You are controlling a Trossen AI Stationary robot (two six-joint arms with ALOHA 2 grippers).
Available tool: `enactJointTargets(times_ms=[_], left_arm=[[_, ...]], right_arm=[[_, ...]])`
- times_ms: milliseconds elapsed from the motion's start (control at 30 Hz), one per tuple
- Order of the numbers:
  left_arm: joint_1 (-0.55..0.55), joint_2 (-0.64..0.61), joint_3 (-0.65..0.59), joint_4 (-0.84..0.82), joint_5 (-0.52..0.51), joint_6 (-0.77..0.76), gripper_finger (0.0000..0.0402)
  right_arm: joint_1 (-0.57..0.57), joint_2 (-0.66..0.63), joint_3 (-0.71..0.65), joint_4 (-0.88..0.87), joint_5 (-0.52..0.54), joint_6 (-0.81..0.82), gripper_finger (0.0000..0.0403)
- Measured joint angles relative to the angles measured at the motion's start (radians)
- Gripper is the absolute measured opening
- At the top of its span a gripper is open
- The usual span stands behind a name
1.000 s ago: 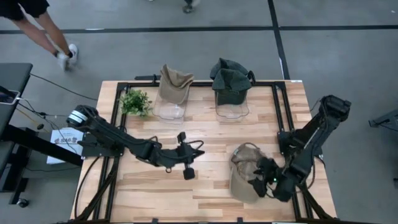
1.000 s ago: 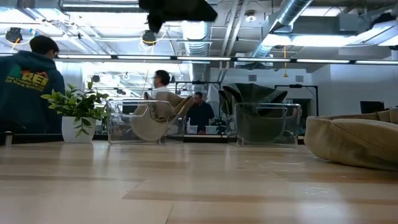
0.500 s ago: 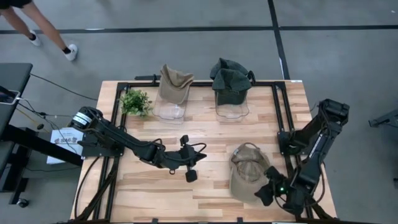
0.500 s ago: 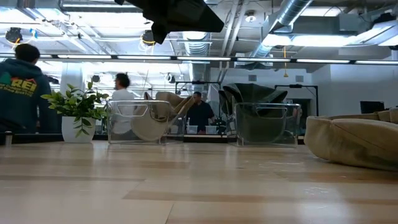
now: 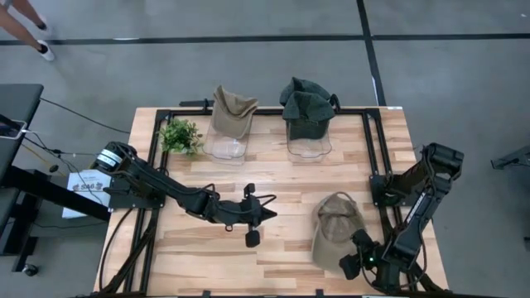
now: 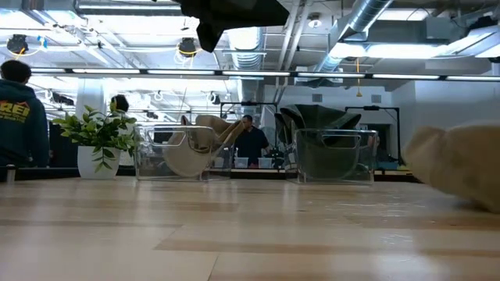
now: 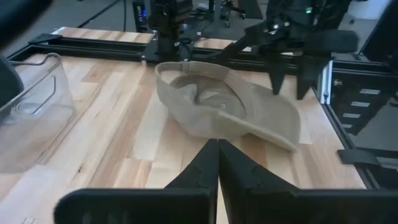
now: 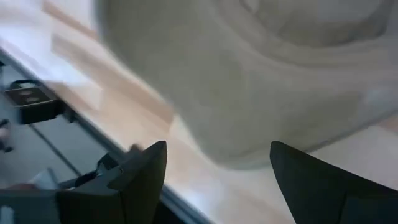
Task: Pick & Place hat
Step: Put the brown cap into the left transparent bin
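On the near right part of the wooden table (image 5: 273, 170) lies a tan hat (image 5: 334, 230), open side up, its brim toward the near edge. The right gripper (image 5: 354, 263) sits just beside that brim at the table's near right corner, its two fingers spread wide with nothing between them; in its wrist view the hat (image 8: 249, 74) fills the space ahead of the parted fingers (image 8: 140, 177), but whether they touch the cloth cannot be told.

The left gripper (image 5: 251, 234) hangs over the middle of the table, left of the hat and well apart from it, its jaws shut together on nothing. Its wrist view looks past the closed fingertips (image 7: 217, 163) at the hat (image 7: 227, 109), with the right arm standing behind it.

Along the far side stand two clear bins: the left bin (image 5: 225, 146) with a beige hat (image 5: 233, 112) draped on it, and the right bin (image 5: 309, 142) with dark green hats (image 5: 306, 101) piled on it. A small potted plant (image 5: 180, 135) stands left of the bins.

In the low view the hat (image 6: 461, 168) shows at the right edge, and people (image 6: 19, 117) stand in the room beyond the table.
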Motion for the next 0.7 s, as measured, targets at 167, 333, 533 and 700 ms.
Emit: enactJointTargets(times_ms=[167, 333, 533, 700], left_arm=[[-0.001, 0.006, 0.0, -0.004, 0.001, 0.0, 0.0006], [-0.004, 0.005, 0.0, -0.003, 0.014, 0.0, 0.0006], [-0.006, 0.005, 0.0, -0.003, 0.014, 0.0, 0.0006], [-0.006, 0.005, 0.0, -0.003, 0.014, 0.0, 0.0006]], right_arm=[[0.017, -0.001, 0.045, 0.0, -0.021, 0.0, 0.0276], [0.034, 0.002, 0.049, -0.036, -0.024, 0.027, 0.0276], [0.007, 0.061, 0.048, -0.113, -0.024, 0.051, 0.0276], [-0.023, 0.116, 0.048, -0.112, -0.002, 0.048, 0.0276]])
